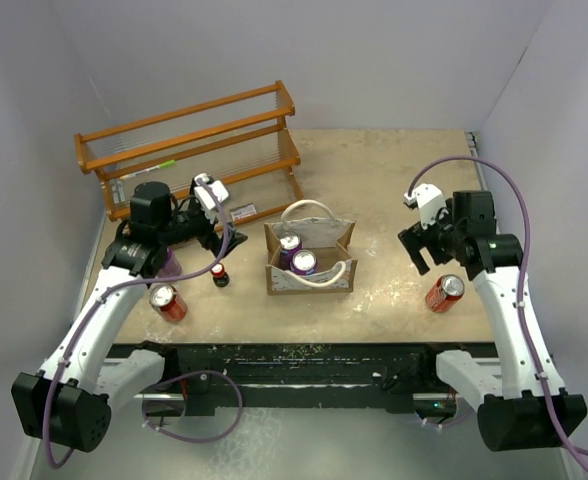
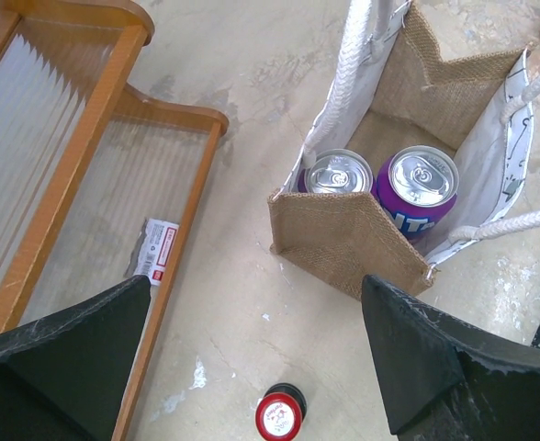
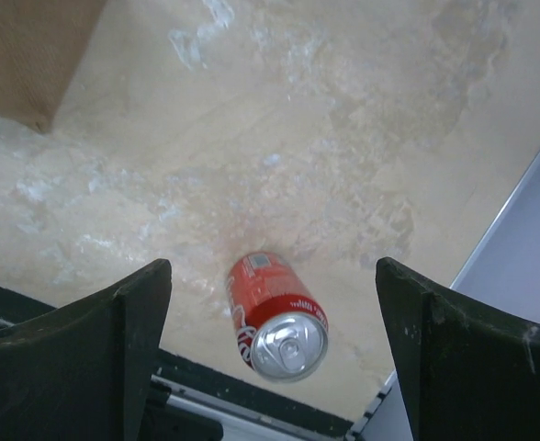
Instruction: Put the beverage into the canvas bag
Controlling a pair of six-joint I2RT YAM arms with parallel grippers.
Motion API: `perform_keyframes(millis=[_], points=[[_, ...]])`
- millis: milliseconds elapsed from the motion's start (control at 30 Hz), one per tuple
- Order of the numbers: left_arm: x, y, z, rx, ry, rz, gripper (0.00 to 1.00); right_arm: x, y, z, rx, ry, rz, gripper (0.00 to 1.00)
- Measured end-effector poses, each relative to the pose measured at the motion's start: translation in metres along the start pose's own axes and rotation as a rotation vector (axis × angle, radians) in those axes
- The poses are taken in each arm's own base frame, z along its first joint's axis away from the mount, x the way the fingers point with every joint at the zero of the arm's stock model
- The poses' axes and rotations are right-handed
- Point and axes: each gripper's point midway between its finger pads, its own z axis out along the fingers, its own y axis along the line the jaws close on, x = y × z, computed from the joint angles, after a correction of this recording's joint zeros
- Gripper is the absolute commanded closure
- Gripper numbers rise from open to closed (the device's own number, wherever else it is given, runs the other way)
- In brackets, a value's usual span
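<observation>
The tan canvas bag [image 1: 309, 275] with white rope handles stands open at the table's middle and holds two upright cans, both purple [image 2: 422, 184] and silver-topped [image 2: 338, 172]. One red can [image 1: 444, 293] stands at the right and another red can [image 1: 167, 302] at the left. A small dark bottle with a red cap [image 2: 280, 415] stands left of the bag. My left gripper [image 2: 256, 285] is open and empty above the bare table between the bottle and the bag [image 2: 343, 239]. My right gripper [image 3: 272, 266] is open and empty, hovering above the right red can [image 3: 275, 312].
A wooden rack [image 1: 189, 140] stands at the back left, with a paper tag [image 2: 155, 250] at its foot. A purple object [image 1: 169, 265] is partly hidden under my left arm. Grey walls close in both sides, and the table's dark front edge [image 3: 206, 381] runs just in front of the right can.
</observation>
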Motion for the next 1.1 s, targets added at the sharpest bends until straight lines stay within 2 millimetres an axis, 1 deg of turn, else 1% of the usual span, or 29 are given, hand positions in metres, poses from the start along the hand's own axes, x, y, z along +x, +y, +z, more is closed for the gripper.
perform_keyframes(millis=[133,400,500,567,733,833,967,1100], points=[[-0.004,-0.003,-0.002,0.007,-0.014,0.004,0.01,0.027,-0.006,0.002,0.0,0.084,0.012,0.07],[-0.015,-0.007,-0.009,0.008,-0.052,0.03,0.01,0.082,-0.031,0.009,-0.005,0.245,0.081,0.02],[-0.015,-0.009,-0.01,0.013,-0.064,0.037,0.01,0.104,-0.026,0.013,-0.04,0.293,0.101,0.01],[-0.013,-0.011,-0.01,0.019,-0.063,0.035,0.01,0.115,-0.021,0.015,-0.067,0.321,0.111,0.01],[-0.011,-0.013,-0.01,0.025,-0.065,0.035,0.01,0.131,-0.013,0.022,-0.12,0.359,0.117,0.02],[-0.013,-0.014,-0.011,0.025,-0.072,0.04,0.01,0.136,-0.012,0.023,-0.131,0.37,0.122,0.04],[-0.014,-0.015,-0.012,0.028,-0.075,0.042,0.01,0.137,-0.011,0.027,-0.156,0.363,0.13,0.08],[-0.014,-0.015,-0.012,0.028,-0.078,0.044,0.01,0.137,-0.008,0.031,-0.19,0.352,0.135,0.14]])
